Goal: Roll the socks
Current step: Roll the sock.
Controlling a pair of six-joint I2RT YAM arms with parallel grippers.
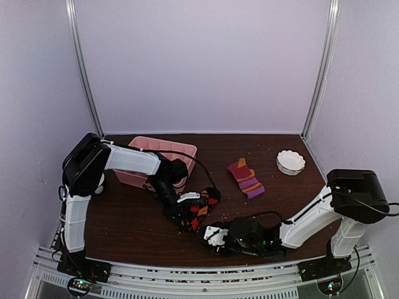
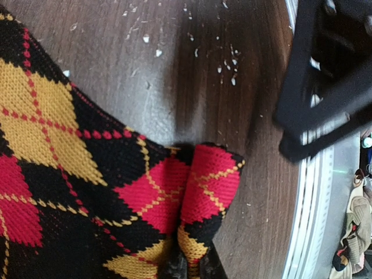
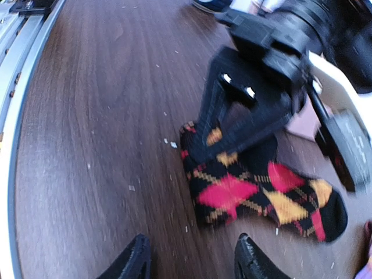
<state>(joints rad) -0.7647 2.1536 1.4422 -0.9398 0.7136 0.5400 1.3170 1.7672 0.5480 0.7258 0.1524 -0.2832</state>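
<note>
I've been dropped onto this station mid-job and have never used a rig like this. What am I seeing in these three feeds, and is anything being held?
You are looking at two robot arms bolted at the near edge of a brown table, each ending in a two-finger gripper. The wide view looks down from above and behind the arms. The other two views come from a camera on each wrist. On the table are a pink tray, a white bowl, a striped sock lying loose, and an argyle sock. The left gripper is shut on the argyle sock, pinching one edge. The right gripper is open and empty, pointing at that sock from nearby.
</note>
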